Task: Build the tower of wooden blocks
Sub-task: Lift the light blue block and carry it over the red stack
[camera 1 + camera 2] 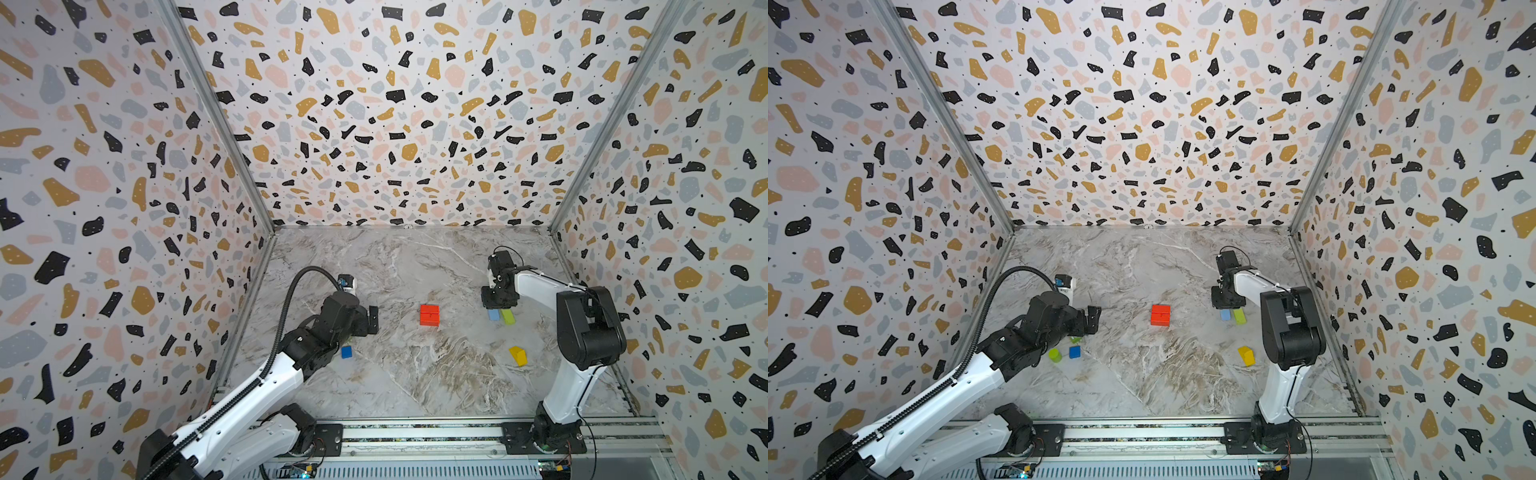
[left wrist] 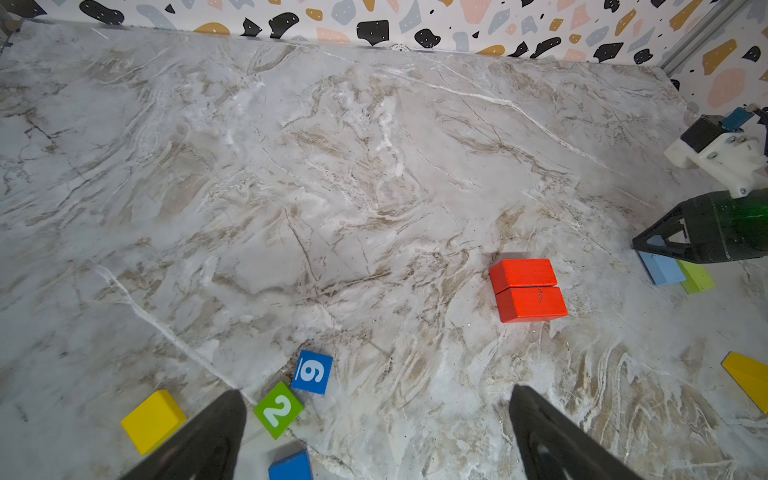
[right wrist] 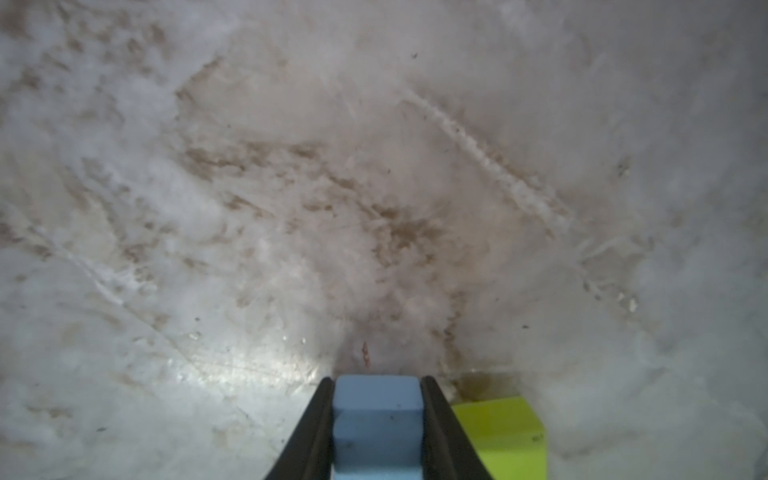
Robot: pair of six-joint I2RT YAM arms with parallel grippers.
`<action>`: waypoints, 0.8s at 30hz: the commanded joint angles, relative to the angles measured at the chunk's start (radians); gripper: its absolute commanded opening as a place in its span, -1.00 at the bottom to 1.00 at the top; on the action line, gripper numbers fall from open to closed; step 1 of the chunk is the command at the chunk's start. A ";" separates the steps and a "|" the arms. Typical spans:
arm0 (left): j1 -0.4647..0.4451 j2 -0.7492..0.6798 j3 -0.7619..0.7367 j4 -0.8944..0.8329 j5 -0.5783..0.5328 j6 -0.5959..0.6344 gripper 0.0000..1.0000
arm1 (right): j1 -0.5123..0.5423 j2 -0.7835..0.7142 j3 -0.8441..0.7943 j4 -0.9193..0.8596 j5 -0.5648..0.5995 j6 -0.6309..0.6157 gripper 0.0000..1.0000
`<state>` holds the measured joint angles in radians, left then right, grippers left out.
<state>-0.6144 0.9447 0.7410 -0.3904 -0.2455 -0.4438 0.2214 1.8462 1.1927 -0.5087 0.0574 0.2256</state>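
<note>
Your right tool (image 3: 377, 380) pinches the light blue block (image 3: 376, 415).
That's right of the red slabs (image 1: 429, 314); left of them, your left tool (image 2: 376, 390) gapes empty.

Red slabs (image 2: 523, 272): two, touching side by side, ahead of the jaws of the left gripper (image 2: 374, 390). Near those jaws: two dark blue cubes (image 2: 311, 372), one green cube (image 2: 277, 410), one yellow cube (image 2: 151, 419), one lime cylinder (image 1: 1054, 355). Between the jaws of the right gripper (image 3: 378, 380): one pale blue block (image 3: 376, 419); just outside them, one lime bar (image 3: 498, 432); well clear, one yellow wedge (image 1: 518, 356).
</note>
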 commanded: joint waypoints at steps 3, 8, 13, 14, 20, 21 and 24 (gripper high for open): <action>0.001 -0.006 -0.009 0.012 -0.017 0.016 1.00 | 0.019 -0.087 0.067 -0.067 0.013 0.056 -0.51; 0.001 -0.007 -0.009 0.011 -0.024 0.016 1.00 | 0.036 -0.114 0.104 -0.125 -0.006 0.089 -0.52; -0.001 -0.006 -0.008 0.009 -0.033 0.016 1.00 | 0.073 -0.141 0.109 -0.146 -0.048 0.154 -0.51; 0.001 -0.006 -0.008 0.008 -0.036 0.016 1.00 | 0.083 -0.146 0.110 -0.146 -0.049 0.168 -0.52; 0.001 0.018 -0.005 0.002 -0.056 0.013 1.00 | 0.176 -0.157 0.146 -0.176 -0.038 0.247 -0.54; 0.001 0.024 -0.005 0.000 -0.058 0.011 1.00 | 0.192 -0.156 0.153 -0.178 -0.033 0.258 -0.54; 0.001 0.036 -0.003 -0.001 -0.061 0.004 1.00 | 0.234 -0.150 0.168 -0.180 -0.027 0.290 -0.55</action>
<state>-0.6144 0.9733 0.7410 -0.4038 -0.2829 -0.4412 0.4271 1.7351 1.3186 -0.6498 0.0193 0.4568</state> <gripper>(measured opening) 0.999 0.326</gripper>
